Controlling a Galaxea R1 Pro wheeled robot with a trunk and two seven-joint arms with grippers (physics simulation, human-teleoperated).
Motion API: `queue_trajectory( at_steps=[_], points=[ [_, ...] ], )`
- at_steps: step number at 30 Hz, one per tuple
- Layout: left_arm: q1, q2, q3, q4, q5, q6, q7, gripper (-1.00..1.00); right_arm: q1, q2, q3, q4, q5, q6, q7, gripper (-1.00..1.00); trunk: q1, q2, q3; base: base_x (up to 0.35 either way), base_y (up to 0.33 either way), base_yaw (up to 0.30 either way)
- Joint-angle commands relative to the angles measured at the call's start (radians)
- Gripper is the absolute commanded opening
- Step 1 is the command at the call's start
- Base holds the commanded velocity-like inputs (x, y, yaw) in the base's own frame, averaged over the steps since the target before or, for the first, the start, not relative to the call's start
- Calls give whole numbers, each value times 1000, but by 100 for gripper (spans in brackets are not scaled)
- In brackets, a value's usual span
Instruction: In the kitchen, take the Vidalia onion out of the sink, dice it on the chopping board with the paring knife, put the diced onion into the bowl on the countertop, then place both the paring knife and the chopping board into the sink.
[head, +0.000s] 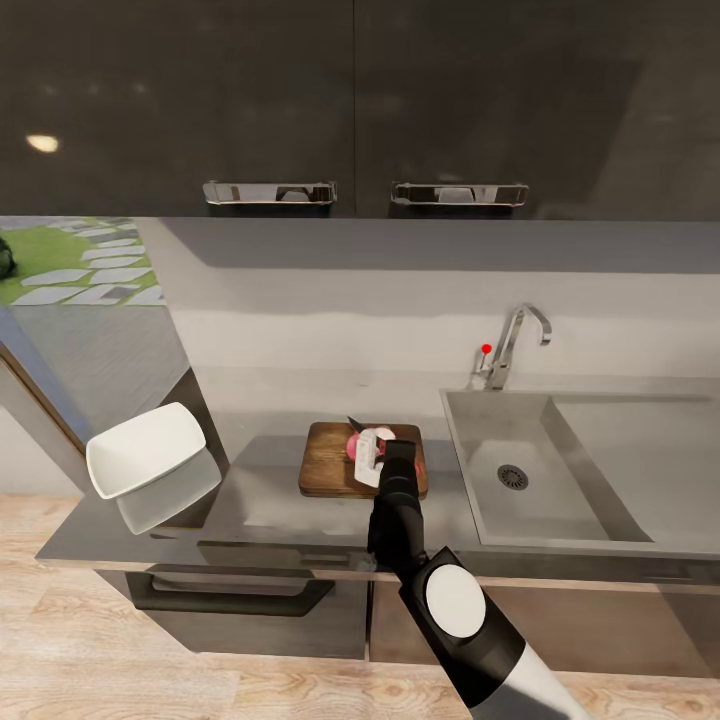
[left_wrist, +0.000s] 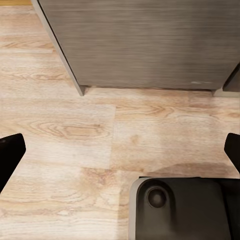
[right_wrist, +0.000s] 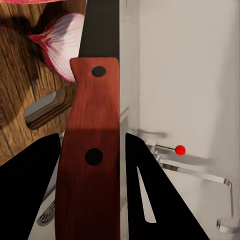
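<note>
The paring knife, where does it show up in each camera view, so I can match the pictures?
Head view: the paring knife is over the chopping board, its dark blade tip poking out beyond the right end effector.
Left wrist view: not in this picture.
Right wrist view: its reddish-brown handle runs up the middle between the black fingers.
Shared landmark: the tap's red-tipped lever.

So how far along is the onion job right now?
The onion is out of the sink and lies cut on the chopping board. The right hand holds the paring knife over it. Left to do: onion into the empty-looking bowl, then knife and board into the sink.
</note>
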Motion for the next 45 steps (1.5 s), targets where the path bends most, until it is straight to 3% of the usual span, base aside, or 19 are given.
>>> queue_trajectory(
  at_steps=[1,45],
  points=[
    [0,1,-8,-2,2,-1,11,100,0,0,1,1,-26,18,11,-100,1,-2,-2,0,0,0],
    [0,1,-8,-2,2,-1,11,100,0,0,1,1,-26,18,11,-100,1,-2,-2,0,0,0]
  ],
)
